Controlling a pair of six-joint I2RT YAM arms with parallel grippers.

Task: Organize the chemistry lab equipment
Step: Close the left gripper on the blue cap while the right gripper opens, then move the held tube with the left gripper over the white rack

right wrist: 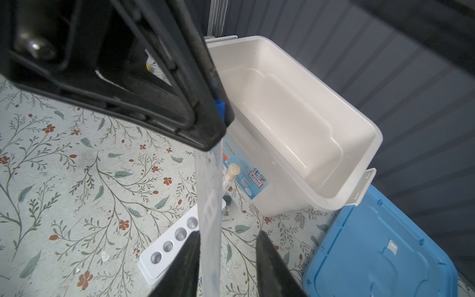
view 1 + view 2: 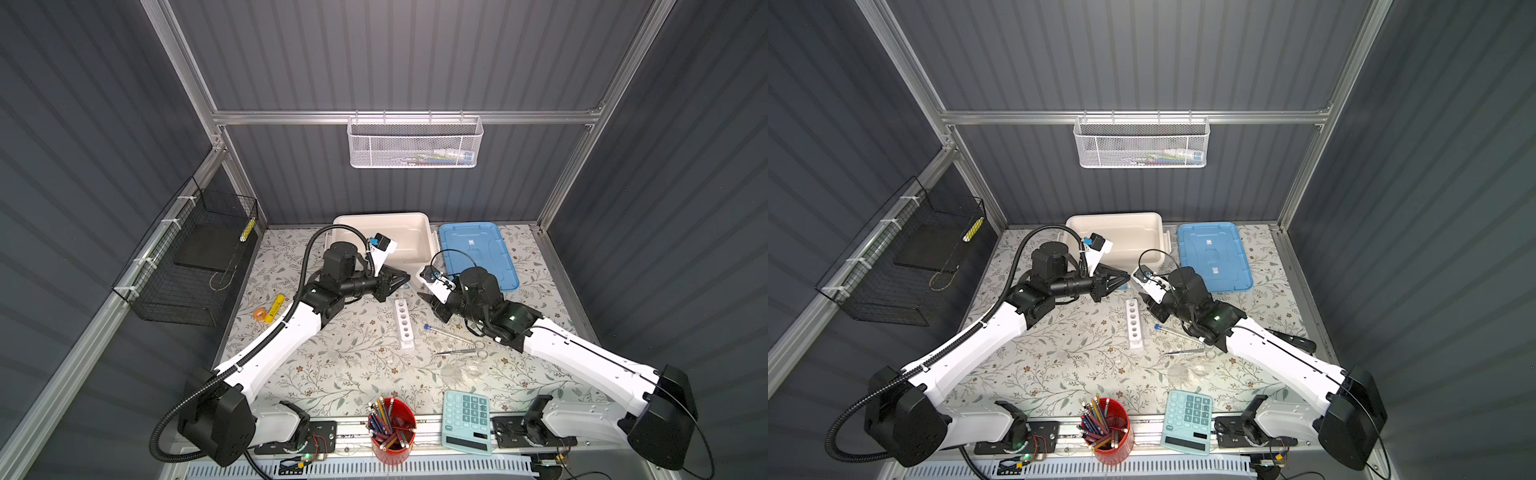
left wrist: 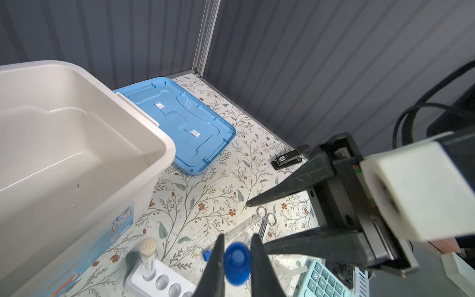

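Robot test cell, dressed as a chemistry bench. Closed in on three sides by grey ribbed panels (image 2: 395,54) on an aluminium profile frame (image 2: 291,117). Two white-and-black arms (image 2: 270,345) bolted to a rail (image 2: 353,434) at the front edge, with a bare circuit board (image 2: 309,457) and slotted cable duct (image 2: 374,470) alongside. Mesh basket (image 2: 413,145) hooked on the crossbar. Floral cover on the table (image 2: 332,374), with a white test-tube rack (image 2: 404,322) and a calculator (image 2: 466,419) on it.

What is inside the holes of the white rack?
A beige-stoppered tube stands in the rack's end hole nearest the bin; the other holes look empty. The tube's lower end is hidden inside its hole.
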